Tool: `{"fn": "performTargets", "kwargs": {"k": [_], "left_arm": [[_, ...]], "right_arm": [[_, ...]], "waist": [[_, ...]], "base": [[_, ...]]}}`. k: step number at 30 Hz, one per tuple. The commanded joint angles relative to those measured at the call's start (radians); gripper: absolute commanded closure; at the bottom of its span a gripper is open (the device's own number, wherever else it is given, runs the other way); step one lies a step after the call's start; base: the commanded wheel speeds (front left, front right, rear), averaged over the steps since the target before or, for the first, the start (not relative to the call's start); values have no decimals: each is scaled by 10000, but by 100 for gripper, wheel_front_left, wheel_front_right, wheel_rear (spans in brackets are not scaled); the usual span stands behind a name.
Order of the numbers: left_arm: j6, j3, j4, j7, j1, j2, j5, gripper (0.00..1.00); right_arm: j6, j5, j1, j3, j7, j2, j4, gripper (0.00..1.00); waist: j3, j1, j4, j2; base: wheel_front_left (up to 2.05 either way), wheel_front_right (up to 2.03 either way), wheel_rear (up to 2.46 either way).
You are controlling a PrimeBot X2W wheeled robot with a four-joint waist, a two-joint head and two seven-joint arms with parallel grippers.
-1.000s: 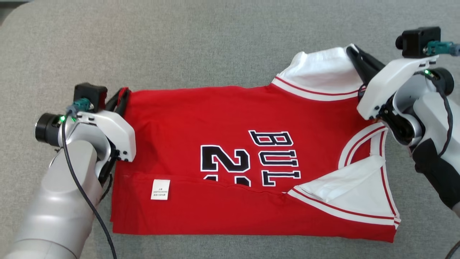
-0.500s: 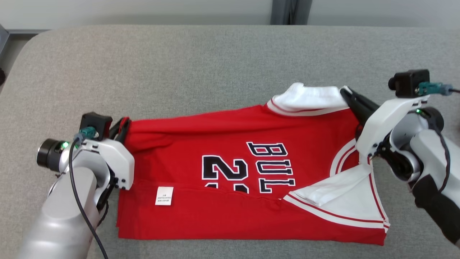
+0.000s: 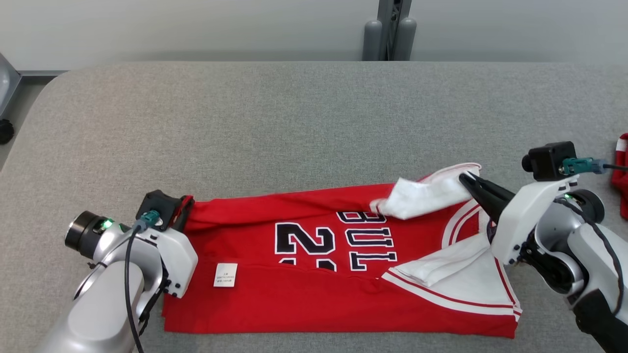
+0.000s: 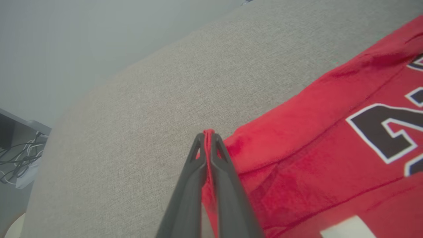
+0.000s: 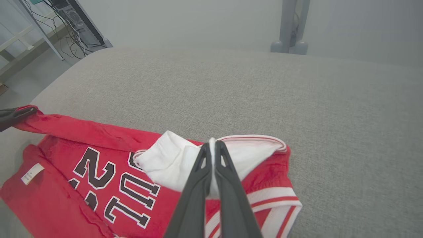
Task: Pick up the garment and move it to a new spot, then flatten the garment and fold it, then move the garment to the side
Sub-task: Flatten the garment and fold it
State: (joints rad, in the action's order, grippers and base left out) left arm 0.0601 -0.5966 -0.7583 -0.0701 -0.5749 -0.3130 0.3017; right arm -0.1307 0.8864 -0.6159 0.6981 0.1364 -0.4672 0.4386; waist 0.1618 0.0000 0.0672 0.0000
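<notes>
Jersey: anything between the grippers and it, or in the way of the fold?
Nothing visible. Left gripper is shut on a red corner of the jersey, right gripper on its white sleeve. A second red cloth lies apart at the table edge, right.

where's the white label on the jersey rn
Head view, lower left: the white label lies on the jersey's near folded flap, just right of the left gripper.

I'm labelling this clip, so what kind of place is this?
Probably a robotics lab or test room: a large grey fabric-covered table holds a jersey, and a computer tower and loose cables sit on the floor by a plain wall.
</notes>
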Motion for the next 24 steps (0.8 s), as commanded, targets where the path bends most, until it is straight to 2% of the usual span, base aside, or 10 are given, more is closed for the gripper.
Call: {"fn": "performTargets", "kwargs": {"k": [1, 7, 12, 19, 24], "left_arm": [[-92, -7, 82, 19, 117, -108, -40, 100], [-301, -158, 1002, 400, 650, -458, -111, 100], [-551, -283, 1893, 798, 1139, -844, -199, 100], [-631, -556, 2610, 1309, 1572, -1157, -309, 100], [-650, -729, 2911, 1543, 1723, -1324, -402, 100]], "right_arm": [[-3, -73, 189, -97, 88, -86, -107, 100], [-3, -666, 1212, -1149, 1252, -255, -1308, 100], [-3, -1399, 2209, -2263, 2485, -135, -2518, 100], [-3, -2106, 3116, -3173, 3898, 136, -3701, 100], [-3, -2601, 3519, -3652, 4487, 261, -4174, 100]], "waist": [[-22, 0, 6, 0], [-139, 0, 30, 0], [-143, 0, 56, 0], [-97, 0, 89, 0], [-48, 0, 118, 0]], "base": [[0, 0, 0], [0, 0, 0], [0, 0, 0], [0, 0, 0], [0, 0, 0]]}}
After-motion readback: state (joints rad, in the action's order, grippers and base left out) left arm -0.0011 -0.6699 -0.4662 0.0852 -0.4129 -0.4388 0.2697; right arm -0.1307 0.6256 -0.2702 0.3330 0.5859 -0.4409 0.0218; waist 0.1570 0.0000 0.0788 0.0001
